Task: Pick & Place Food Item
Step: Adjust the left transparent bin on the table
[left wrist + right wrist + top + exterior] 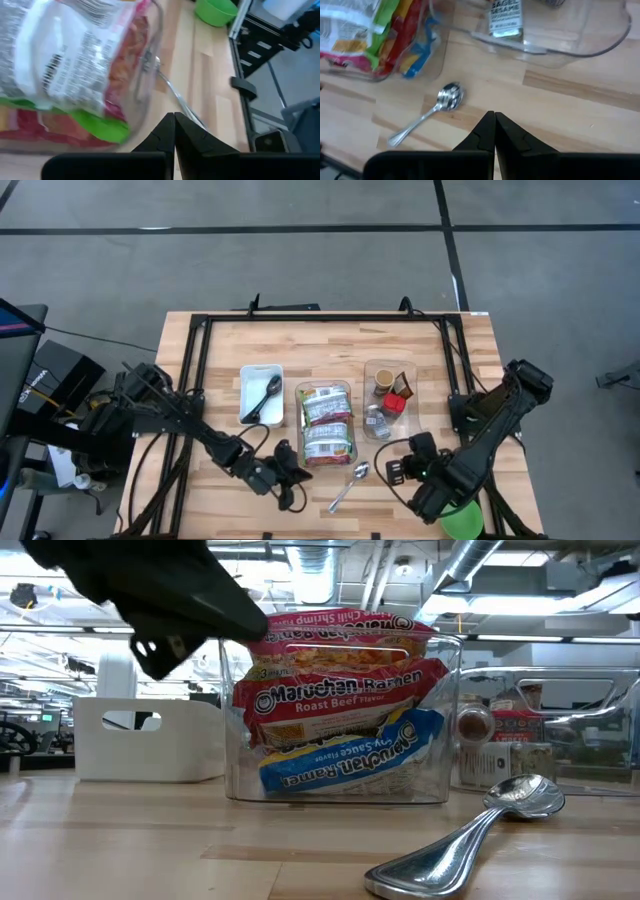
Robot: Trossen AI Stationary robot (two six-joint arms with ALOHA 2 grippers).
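Note:
Several ramen packs (pixel 326 425) lie flat in a clear bin (pixel 440 730) at the table's middle; they also show in the low view (pixel 340 700) and the left wrist view (pixel 75 55). My left gripper (pixel 292 485) is shut and holds nothing, just off the bin's near left corner, above the table. In its own view its shut tips (pixel 174 117) point past the bin's wall. My right gripper (pixel 395 470) is shut and holds nothing, raised over the table near the bin's near right side. Its tips (pixel 494 116) point down at bare wood beside a metal spoon (pixel 427 115).
The metal spoon (pixel 350 485) lies on the wood between the grippers. A white tray (pixel 248 380) with a black spoon stands left of the ramen bin. A second clear bin (pixel 372 375) with jars and packets stands to its right. A green bowl (pixel 462 520) sits at the near right edge.

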